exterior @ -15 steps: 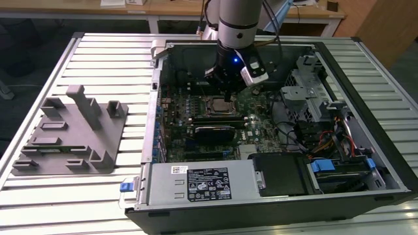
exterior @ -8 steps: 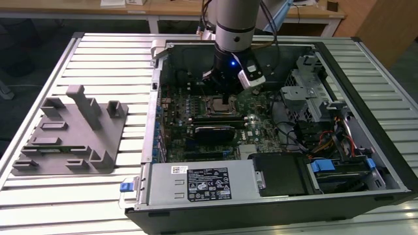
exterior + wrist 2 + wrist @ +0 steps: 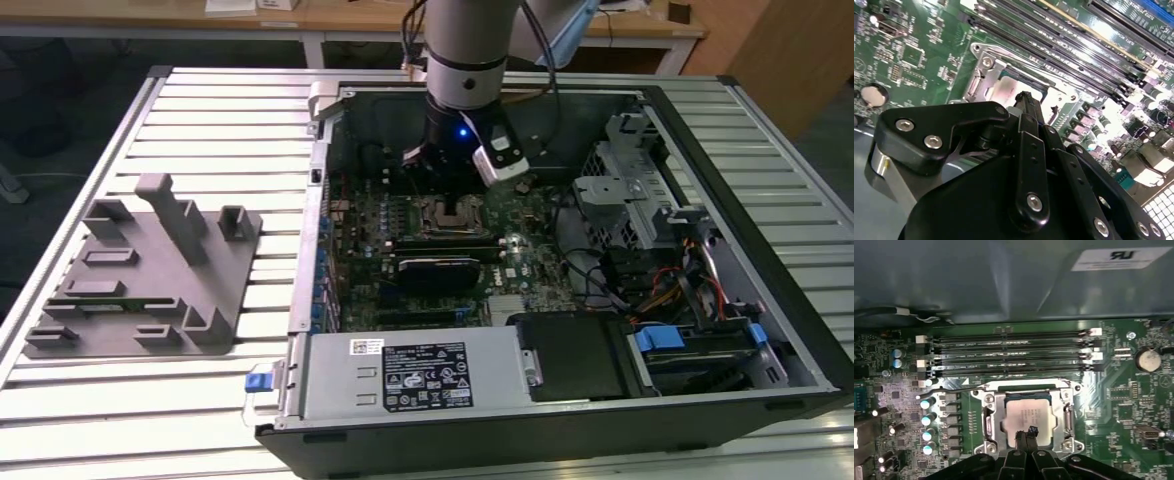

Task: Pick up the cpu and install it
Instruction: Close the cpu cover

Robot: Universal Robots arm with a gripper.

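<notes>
The cpu (image 3: pixel 1030 412), a silvery square chip, lies flat inside the metal-framed socket (image 3: pixel 991 415) on the green motherboard; in the second wrist view the cpu (image 3: pixel 1004 89) shows partly behind the fingers. My gripper (image 3: pixel 1026 433) hangs directly over the chip's near edge, its two black fingers pressed together with nothing between them. Whether the tips touch the chip I cannot tell. In the exterior view the gripper (image 3: pixel 434 180) reaches down into the open computer case just behind the socket (image 3: pixel 447 214). In the second wrist view the gripper (image 3: pixel 1024 98) points at the socket frame.
Memory slots (image 3: pixel 1014 350) run beside the socket. A coin battery (image 3: pixel 1147 360) sits on the board. The case holds a power supply (image 3: pixel 414 375), a drive cage (image 3: pixel 641 200) and cables. A grey plastic fixture (image 3: pixel 147 270) stands on the slatted table at the exterior view's left.
</notes>
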